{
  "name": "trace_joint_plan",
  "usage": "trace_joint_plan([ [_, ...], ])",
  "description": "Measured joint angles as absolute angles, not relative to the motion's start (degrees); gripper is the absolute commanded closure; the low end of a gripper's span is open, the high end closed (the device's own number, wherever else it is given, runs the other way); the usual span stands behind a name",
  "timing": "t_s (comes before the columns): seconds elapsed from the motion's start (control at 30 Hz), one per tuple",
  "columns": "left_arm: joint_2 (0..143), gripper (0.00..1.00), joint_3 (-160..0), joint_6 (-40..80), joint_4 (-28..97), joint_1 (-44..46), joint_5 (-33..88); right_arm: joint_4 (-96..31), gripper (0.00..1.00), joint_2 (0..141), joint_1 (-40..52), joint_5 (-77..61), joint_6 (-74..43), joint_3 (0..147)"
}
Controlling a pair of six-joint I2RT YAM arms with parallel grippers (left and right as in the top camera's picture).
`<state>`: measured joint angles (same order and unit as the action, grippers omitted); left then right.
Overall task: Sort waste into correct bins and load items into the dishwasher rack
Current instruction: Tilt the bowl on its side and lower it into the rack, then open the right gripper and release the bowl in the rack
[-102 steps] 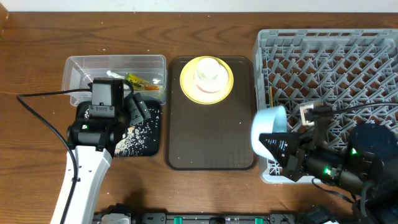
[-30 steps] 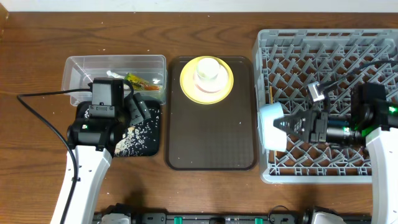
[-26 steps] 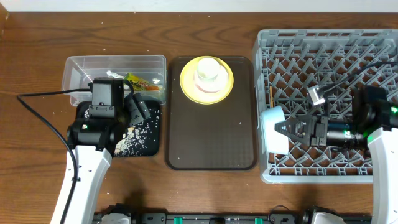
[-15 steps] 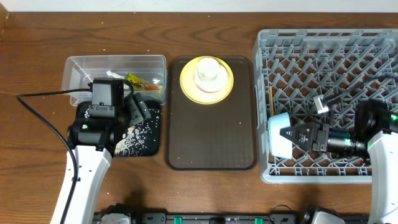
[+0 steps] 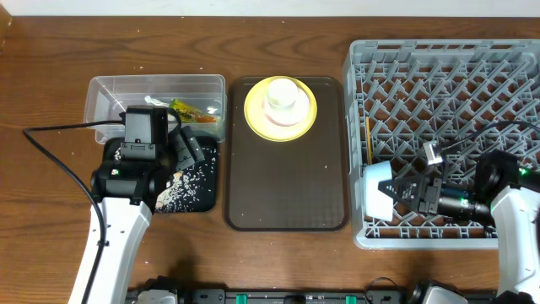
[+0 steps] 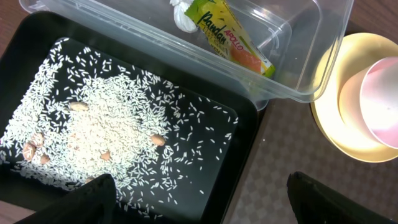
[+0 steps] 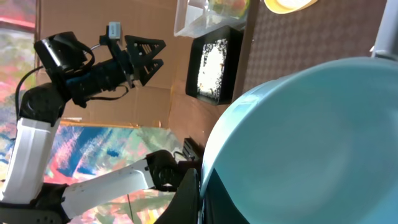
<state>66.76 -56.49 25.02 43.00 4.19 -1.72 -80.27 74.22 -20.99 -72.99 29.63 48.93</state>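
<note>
Right of the dark brown serving tray point(image 5: 287, 186), the light blue bowl point(image 5: 373, 187) stands on its edge in the near-left corner of the large light-grey plastic lattice rack point(image 5: 447, 76). Its rim runs near-to-far. The right gripper point(image 5: 390, 187) hides part of it, and which way its mouth faces is hard to make out. That pincer is clamped on the bowl's rim. The right wrist view shows the bowl's pale curve, with the left arm and the black tray beyond it.

Just beyond the bowl, thin wooden chopsticks point(image 5: 369, 139) lie along the rack wall nearest the serving tray. Their long axis runs far-to-near, and the lattice covers them in part.

On the far end of the serving tray sits a round yellow plate point(image 5: 257, 114) with a white-pink cup point(image 5: 283, 95) on it.

Left of the serving tray, the clear plastic rectangular tub point(image 5: 110, 93) holds a green-yellow-orange snack wrapper point(image 6: 233, 37), lying diagonally. Beside the wrapper is a crumpled white paper wad point(image 6: 180, 9), cut off by the top edge of the left wrist view. In front of the tub, the left arm covers much of the shallow black rectangular tray point(image 5: 207, 198). This tray holds white rice grains point(image 6: 106, 124) and a few tan bits too small to identify. The left gripper point(image 6: 200, 183) hangs over it, jaws spread wide and holding nothing.
</note>
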Motion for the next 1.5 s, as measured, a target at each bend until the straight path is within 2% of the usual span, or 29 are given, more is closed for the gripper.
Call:
trace_joint_plan([
  [0.33,66.8,0.09,-56.5,25.0,43.0,4.2,-1.7,-77.1,0.99,74.2,-21.0,-77.3,33.9,47.1],
  [0.8,66.8,0.09,-56.5,25.0,43.0,4.2,-1.7,-76.2,0.99,74.2,-21.3,-74.3,34.2,46.3],
  [1.5,66.8,0.1,-56.5,25.0,43.0,4.2,-1.7,-77.2,0.98,74.2,-34.7,-72.3,31.6,45.6],
])
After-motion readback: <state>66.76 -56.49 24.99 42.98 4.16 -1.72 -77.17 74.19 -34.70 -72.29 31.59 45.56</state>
